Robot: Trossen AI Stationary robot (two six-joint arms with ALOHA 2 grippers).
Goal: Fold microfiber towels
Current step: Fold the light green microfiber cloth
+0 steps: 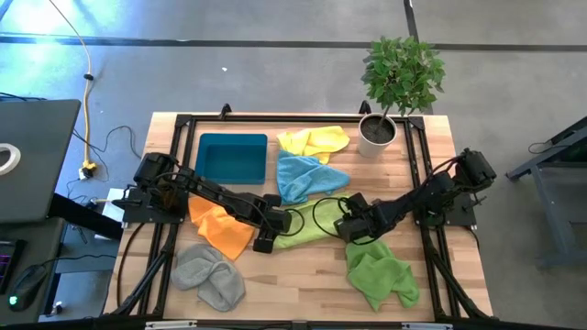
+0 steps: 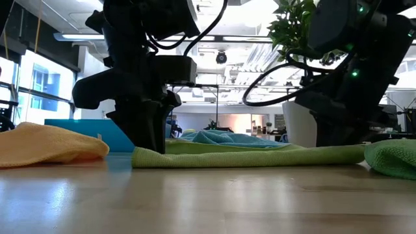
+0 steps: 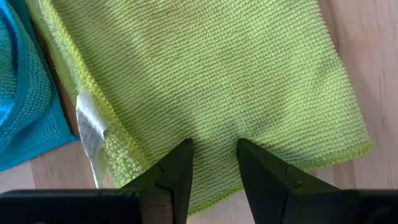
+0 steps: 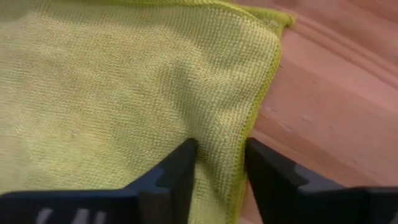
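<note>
The light green towel (image 1: 307,227) lies flat on the table's middle as a long strip. My left gripper (image 1: 265,241) stands on its left end and my right gripper (image 1: 352,233) on its right end; both point steeply down and are part open. In the low view the left gripper (image 2: 148,140) meets the towel's left end (image 2: 146,156). Around it lie the orange towel (image 1: 220,227), the grey towel (image 1: 209,275), the brighter green towel (image 1: 381,275), the light blue towel (image 1: 307,176) and the yellow towel (image 1: 312,142). My left gripper is part open over the light green towel, in from its end hem (image 3: 214,155), between a white tag (image 3: 90,130) and a corner (image 3: 367,146). The fingers come from above, slanting. The cloth lies flat on the table, puckered slightly under the fingertips. My right gripper has the towel's hemmed edge (image 4: 239,155) between its two fingers, a short way from a corner (image 4: 283,18). It comes from above, slanting. The towel lies flat on the wood; one layer or several, I cannot tell.
A dark teal tray (image 1: 231,158) stands at the far left. A potted plant (image 1: 378,133) stands at the far right corner. Bare wood shows along the near edge, between the grey and brighter green towels.
</note>
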